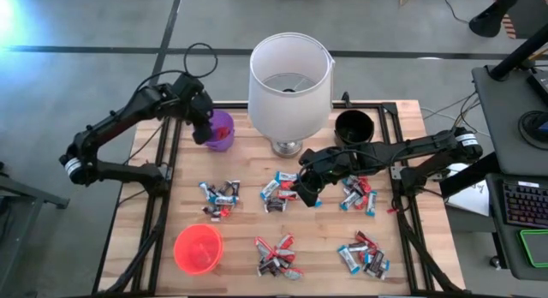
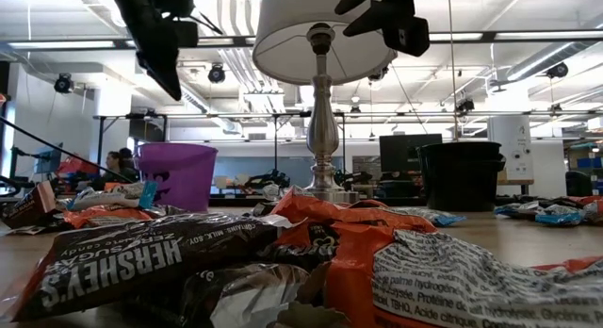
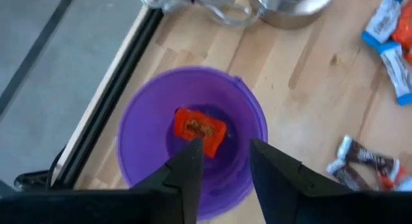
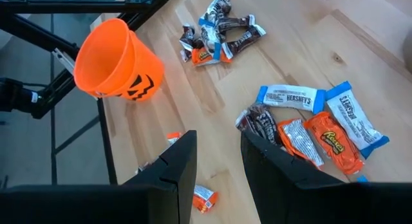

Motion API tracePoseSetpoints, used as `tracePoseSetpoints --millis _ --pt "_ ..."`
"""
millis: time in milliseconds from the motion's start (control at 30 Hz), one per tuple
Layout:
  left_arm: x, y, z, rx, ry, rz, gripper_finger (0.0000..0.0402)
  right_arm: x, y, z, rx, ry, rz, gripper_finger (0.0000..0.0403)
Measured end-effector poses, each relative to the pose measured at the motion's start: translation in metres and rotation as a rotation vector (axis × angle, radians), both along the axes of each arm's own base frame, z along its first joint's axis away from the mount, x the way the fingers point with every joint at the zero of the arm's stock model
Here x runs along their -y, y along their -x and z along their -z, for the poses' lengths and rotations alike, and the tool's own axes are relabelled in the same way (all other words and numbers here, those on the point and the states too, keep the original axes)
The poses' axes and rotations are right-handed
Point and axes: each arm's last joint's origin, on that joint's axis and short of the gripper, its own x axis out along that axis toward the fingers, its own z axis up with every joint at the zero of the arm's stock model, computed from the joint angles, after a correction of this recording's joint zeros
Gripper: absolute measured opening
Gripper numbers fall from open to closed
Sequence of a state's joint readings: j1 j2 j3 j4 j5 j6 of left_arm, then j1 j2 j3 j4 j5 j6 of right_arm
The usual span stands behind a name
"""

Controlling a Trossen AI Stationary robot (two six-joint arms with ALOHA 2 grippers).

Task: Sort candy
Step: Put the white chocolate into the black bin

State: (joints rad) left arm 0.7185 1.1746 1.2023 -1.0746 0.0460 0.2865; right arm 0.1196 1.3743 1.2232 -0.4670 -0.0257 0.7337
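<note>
Wrapped candy lies in several small piles on the wooden table, among them a middle pile (image 1: 278, 191), a left pile (image 1: 221, 198) and a front pile (image 1: 278, 257). My left gripper (image 1: 205, 127) (image 3: 225, 161) hangs open just above the purple cup (image 1: 221, 129) (image 3: 193, 140). One orange candy (image 3: 199, 129) lies loose inside that cup, below the fingertips. My right gripper (image 1: 306, 189) (image 4: 219, 156) hovers open and empty over the middle pile's right edge. Its wrist view shows candy (image 4: 315, 124) on the wood below it.
A white-shaded lamp (image 1: 289, 84) stands at the back middle, a black cup (image 1: 354, 127) to its right. An orange-red cup (image 1: 199, 248) (image 4: 116, 60) sits front left. Further candy piles lie at right (image 1: 358, 193) and front right (image 1: 364, 257). Black frame rails border the table.
</note>
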Motion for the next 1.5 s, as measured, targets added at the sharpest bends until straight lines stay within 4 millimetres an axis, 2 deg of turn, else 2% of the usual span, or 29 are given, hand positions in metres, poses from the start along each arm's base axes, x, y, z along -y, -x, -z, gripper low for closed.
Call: tracePoseSetpoints --millis 233,433,700,1033,1300,1500 --pt "0.011 0.010 -0.020 0.059 0.015 0.046 0.0101 0.000 0.007 0.007 -0.105 -0.018 0.026 0.0114" --pt "0.028 0.023 -0.021 0.136 0.102 0.111 0.0096 -0.003 0.016 0.016 -0.238 -0.025 0.082 0.0114" --pt "0.039 0.036 -0.028 0.179 0.051 0.144 0.0096 -0.001 0.019 0.022 -0.280 -0.017 0.156 0.0114" --pt "0.054 0.049 -0.038 0.273 0.047 0.196 0.0096 -0.002 0.013 0.071 -0.416 -0.009 0.188 0.0114" --pt "0.056 0.051 -0.039 0.280 0.038 0.198 0.0096 -0.003 0.006 0.108 -0.517 0.008 0.199 0.0114" --pt "0.055 0.051 -0.039 0.278 0.041 0.197 0.0096 -0.004 -0.001 0.128 -0.579 0.015 0.209 0.0114"
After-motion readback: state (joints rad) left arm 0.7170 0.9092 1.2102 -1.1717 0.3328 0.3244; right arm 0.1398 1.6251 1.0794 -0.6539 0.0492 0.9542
